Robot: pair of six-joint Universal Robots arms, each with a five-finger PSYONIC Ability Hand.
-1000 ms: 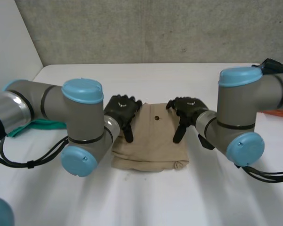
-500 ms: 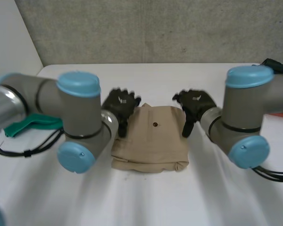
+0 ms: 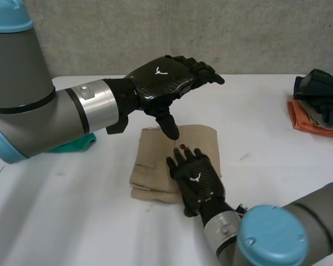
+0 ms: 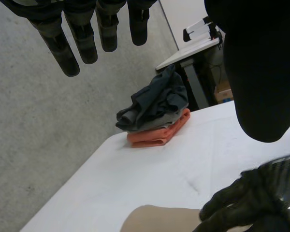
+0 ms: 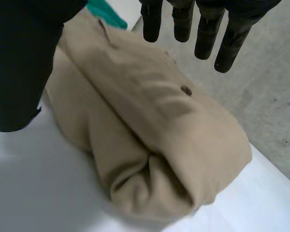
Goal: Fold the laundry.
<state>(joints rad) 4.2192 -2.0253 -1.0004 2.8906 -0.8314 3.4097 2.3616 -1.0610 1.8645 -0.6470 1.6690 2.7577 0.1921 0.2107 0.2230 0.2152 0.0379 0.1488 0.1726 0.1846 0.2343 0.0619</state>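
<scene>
Both hands are open and neither holds anything. My left hand is raised above the far edge of the folded tan garment, fingers straight and pointing toward the table's right side, thumb hanging down over the cloth without touching it. In its wrist view the fingers stand spread and the thumb is well apart from them. My right hand is over the near right part of the garment, fingers spread and reaching toward the small dark button on the top layer. In the right wrist view those fingers are straight above the tan fabric with nothing between them and the thumb; I cannot tell whether the palm touches the cloth. The garment lies near the middle of the white table, folded into a thick rectangle with a rounded roll of layers along its near edge. A green cloth lies toward the left edge, partly hidden behind my left arm. By the right edge, toward the far corner, crumpled dark grey clothes sit on top of a folded orange cloth, well apart from the tan garment.
</scene>
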